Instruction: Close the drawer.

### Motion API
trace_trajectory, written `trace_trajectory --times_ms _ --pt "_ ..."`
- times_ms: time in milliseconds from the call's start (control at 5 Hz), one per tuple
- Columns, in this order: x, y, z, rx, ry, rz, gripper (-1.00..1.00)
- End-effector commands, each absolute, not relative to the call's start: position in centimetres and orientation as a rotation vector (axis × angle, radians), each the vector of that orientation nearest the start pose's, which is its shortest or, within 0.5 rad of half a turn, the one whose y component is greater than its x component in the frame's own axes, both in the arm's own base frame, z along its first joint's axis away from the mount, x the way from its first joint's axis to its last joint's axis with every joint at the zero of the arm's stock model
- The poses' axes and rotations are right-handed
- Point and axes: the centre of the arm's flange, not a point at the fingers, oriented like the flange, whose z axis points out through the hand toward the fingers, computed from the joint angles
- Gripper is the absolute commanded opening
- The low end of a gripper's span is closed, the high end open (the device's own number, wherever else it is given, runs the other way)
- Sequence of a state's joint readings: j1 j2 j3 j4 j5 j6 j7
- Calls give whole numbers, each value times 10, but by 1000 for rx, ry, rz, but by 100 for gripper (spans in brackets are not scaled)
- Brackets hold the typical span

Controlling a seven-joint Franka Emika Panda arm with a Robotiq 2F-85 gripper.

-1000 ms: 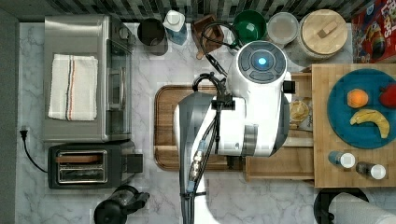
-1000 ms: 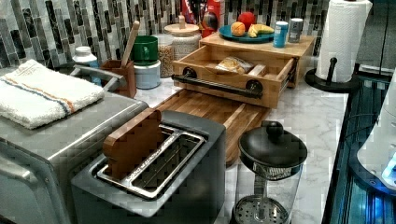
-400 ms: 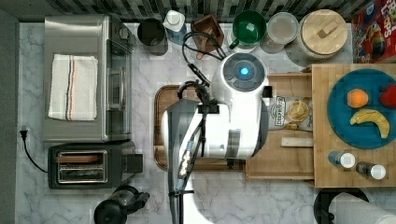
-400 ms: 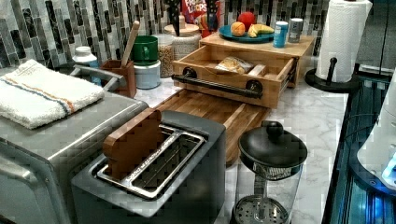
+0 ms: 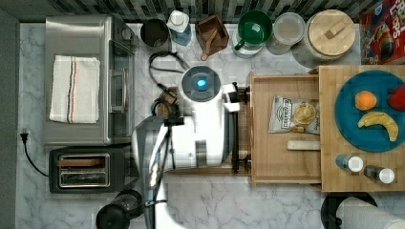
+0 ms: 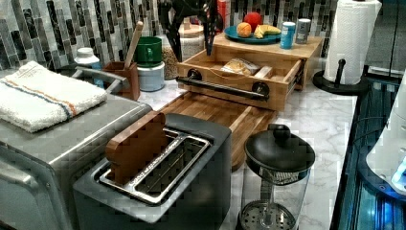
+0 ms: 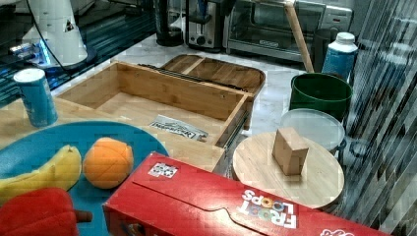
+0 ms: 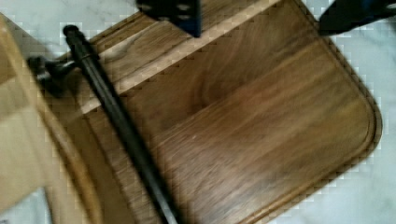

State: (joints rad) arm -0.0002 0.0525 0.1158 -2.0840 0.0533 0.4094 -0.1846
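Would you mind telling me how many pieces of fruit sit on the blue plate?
3: orange round fruit, yellow banana and red fruit, all on the blue plate.

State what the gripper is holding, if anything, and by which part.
Nothing. The gripper hangs open above the cutting board, clear of the drawer's handle.

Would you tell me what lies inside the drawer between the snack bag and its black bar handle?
Bare wood floor of the drawer lies between snack bag and handle, per the top view.
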Motion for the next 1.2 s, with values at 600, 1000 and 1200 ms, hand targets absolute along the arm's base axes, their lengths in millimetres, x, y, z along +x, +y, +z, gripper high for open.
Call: trace_trajectory --times_ms 600,1000,1200 --pt "513 83 323 -3160 151 37 -100" --pt "501 64 299 -3191 1 0 -100" --pt "499 48 284 -3200 -56 -63 -100"
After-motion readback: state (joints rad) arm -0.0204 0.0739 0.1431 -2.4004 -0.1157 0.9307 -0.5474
